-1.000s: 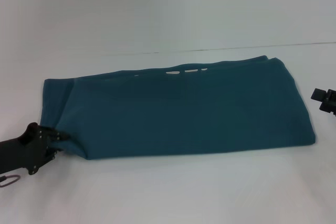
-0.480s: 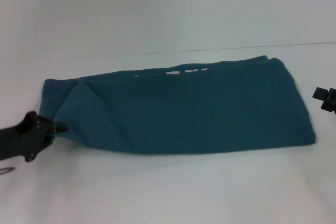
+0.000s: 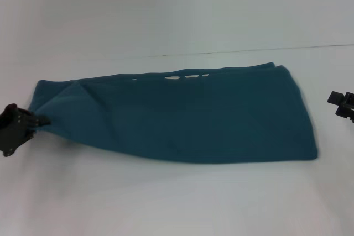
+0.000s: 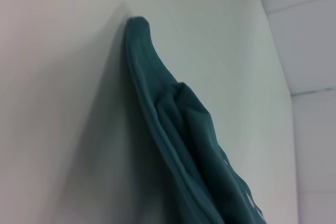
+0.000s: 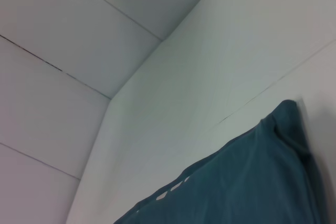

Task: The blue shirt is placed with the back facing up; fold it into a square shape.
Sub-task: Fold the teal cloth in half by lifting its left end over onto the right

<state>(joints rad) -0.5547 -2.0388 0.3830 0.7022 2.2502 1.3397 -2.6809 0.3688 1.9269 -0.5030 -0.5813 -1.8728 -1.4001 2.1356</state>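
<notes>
My left gripper point(image 3: 37, 120) sits at the far left edge of the table point(image 3: 177, 203), fingers pinched on the near-left corner of the blue shirt point(image 3: 182, 114). The cloth rises to a small peak there, with creases fanning out from the pinch. The shirt is already folded into a long band, lying flat across the middle of the table. Its long axis runs left to right, from my left gripper towards my right one. White lettering peeks out along its far edge.

My right gripper point(image 3: 342, 105) waits at the table's right edge, just clear of the shirt's right end and touching nothing; I cannot tell how its fingers stand.

So the whole band lies to the right of my left gripper. I judge the coming move is mine on the left: lift this end and drag the band leftward.
</notes>
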